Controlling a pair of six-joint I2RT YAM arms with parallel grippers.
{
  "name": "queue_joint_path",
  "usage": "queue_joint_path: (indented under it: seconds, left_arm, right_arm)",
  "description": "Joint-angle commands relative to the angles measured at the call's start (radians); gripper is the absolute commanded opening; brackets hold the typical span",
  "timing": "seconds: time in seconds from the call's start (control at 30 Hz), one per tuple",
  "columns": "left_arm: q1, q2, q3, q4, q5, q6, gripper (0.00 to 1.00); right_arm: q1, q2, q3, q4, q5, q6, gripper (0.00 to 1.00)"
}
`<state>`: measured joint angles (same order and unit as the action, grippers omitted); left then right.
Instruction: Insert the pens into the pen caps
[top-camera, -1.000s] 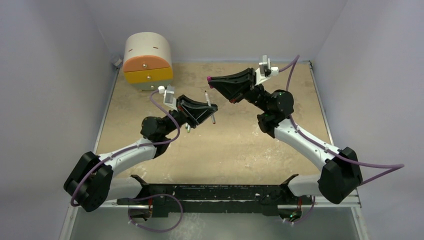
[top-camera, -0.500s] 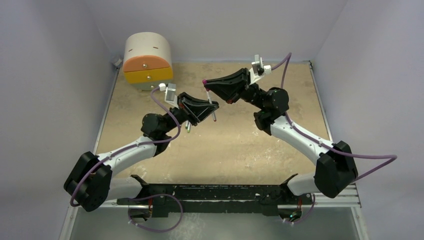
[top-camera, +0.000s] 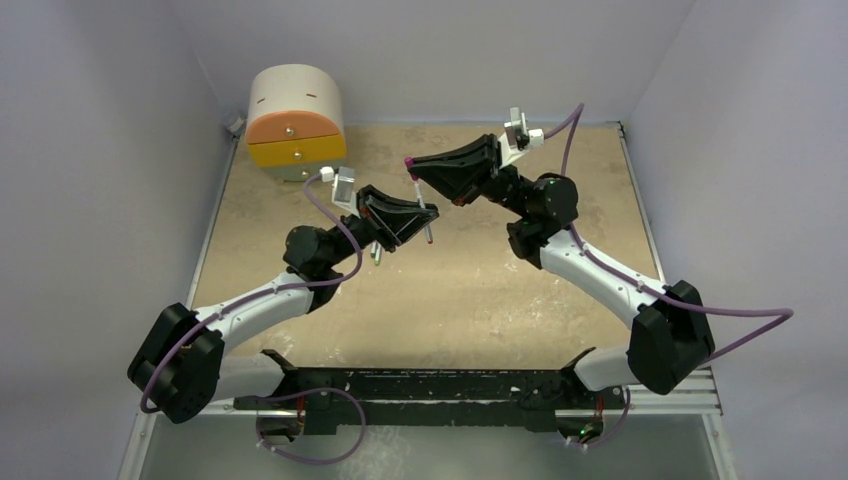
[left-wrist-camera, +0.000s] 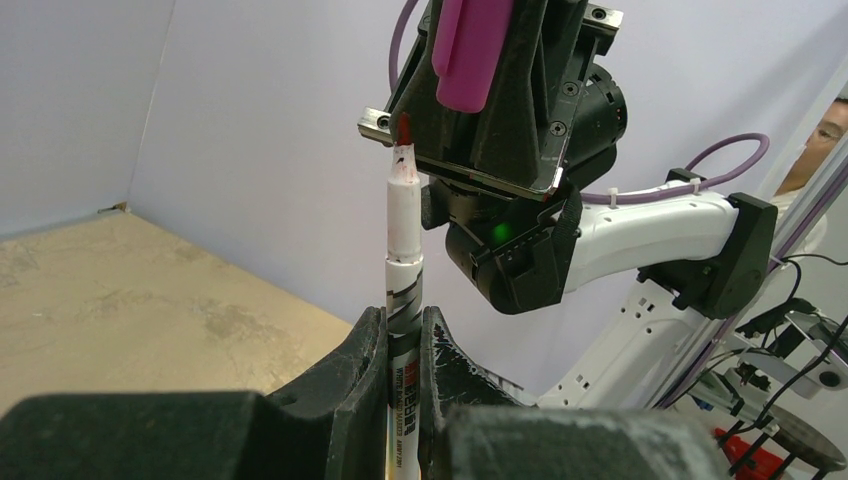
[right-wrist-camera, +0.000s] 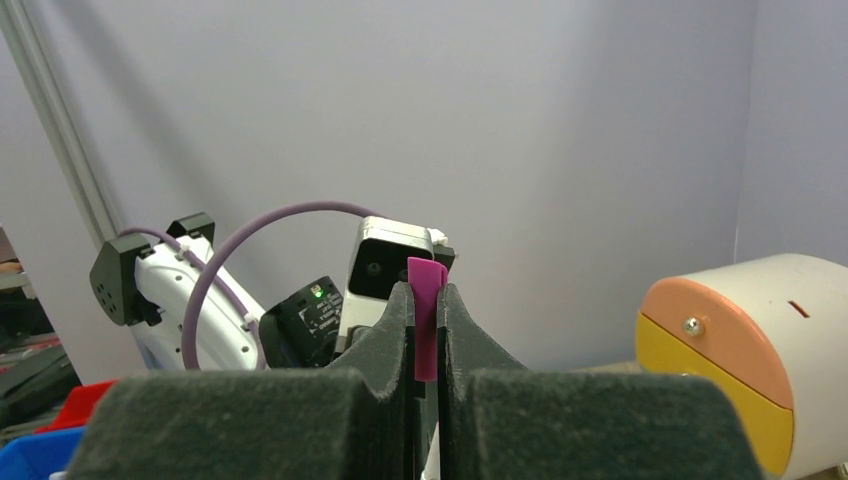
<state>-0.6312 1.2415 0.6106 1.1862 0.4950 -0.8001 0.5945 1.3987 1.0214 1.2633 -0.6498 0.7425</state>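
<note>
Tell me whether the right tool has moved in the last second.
Yes. The right tool, shut on the magenta cap, shifted slightly left, toward the drawer box.

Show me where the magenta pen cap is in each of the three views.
Top external: magenta cap, centre, far half.
Left wrist: cap top centre, above the pen.
Right wrist: cap at centre, between the fingers.
Shared landmark: the right gripper clamping it.

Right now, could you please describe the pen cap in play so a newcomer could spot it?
From the orange-and-yellow drawer box at far left, look right to the right gripper. Clamped in it is the pen cap: short and magenta, unlike the long white red-tipped pen in the left gripper beside it.
</note>
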Motion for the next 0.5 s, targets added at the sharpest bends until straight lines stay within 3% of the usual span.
queue_joint_path:
  seconds: [0.0, 0.47]
  left_arm:
    - [-0.011, -0.018, 0.028, 0.022, 0.015, 0.027, 0.0]
    - [-0.015, -0.033, 0.033, 0.008, 0.019, 0.031, 0.0]
  right_arm:
    - [-0.002, -0.02, 0.042, 0.058, -0.007, -0.002, 0.0]
    - [-0.004, -0.007, 0.013, 0.08, 0.004, 0.0, 0.0]
